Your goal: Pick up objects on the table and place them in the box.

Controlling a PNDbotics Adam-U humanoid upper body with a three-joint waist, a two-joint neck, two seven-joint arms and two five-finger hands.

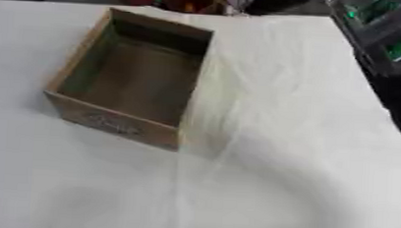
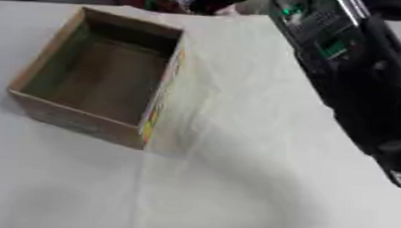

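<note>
Showing an open cardboard box (image 1: 128,78) on a white table (image 1: 278,179), apparently holding nothing, with the right arm (image 2: 360,90) alongside, its fingers out of sight.

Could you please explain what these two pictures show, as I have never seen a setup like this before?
Both pictures come from one stereo camera in a humanoid robot's head, looking down at its work: one from the left eye, one from the right, at the same moment. On the white table stands an open cardboard box, which looks empty. I can see no loose objects on the table. The dark shape along the right side is the robot's right arm, black with green lights near the top. Neither hand shows, so nothing can be seen held. Some red and dark things lie beyond the far edge, too unclear to name.
</note>
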